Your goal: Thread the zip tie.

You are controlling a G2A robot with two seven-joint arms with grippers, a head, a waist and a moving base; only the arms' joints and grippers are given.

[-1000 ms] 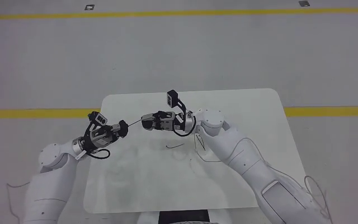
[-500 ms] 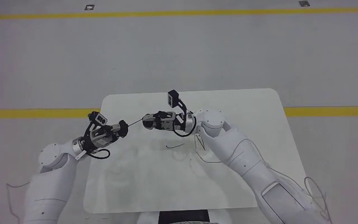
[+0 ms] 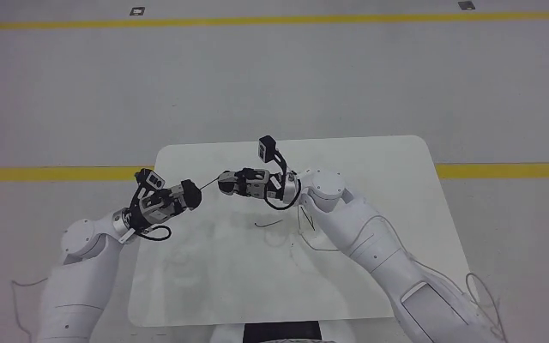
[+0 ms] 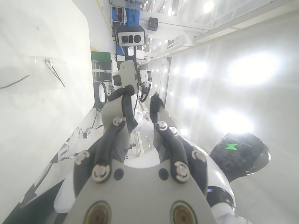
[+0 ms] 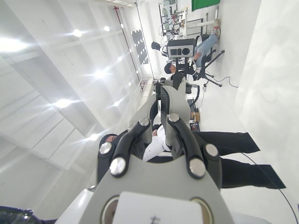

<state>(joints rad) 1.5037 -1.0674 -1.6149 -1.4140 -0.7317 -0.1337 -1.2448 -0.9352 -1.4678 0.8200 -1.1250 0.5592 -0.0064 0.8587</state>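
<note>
So, zip tie (image 3: pixel 208 184): thin black strand, hanging in the air over the left-rear part of the bench (image 3: pixel 403 171), stretching between the two grippers, not touching the surface.
right gripper (image 3: pixel 224 182): holding at the strand's right end, pointing toward the other arm; right fingers (image 5: pixel 171 99) pressing together on the zip tie, hardly any gap showing in the right wrist view.
left gripper (image 3: pixel 196 194): hovering at the strand's left end, facing the right gripper; left fingers (image 4: pixel 156 104) standing apart, room background showing through the gap in the left wrist view; cannot tell whether the tie's tip is lying between them.
gripper spacing: the two are sitting near each other, tips not touching, both raised off the bench.
bench detail: white top with rounded corners, carrying only small items around its middle.
loose ties (image 3: pixel 268 223): a few more thin black strands lying flat near the bench's middle, just in front of the right forearm, well apart from the held one; too thin to count for sure.
floor stripe (image 3: pixel 274 19): yellow line running across the grey floor beyond the bench, a second one passing level with the bench's far half.
</note>
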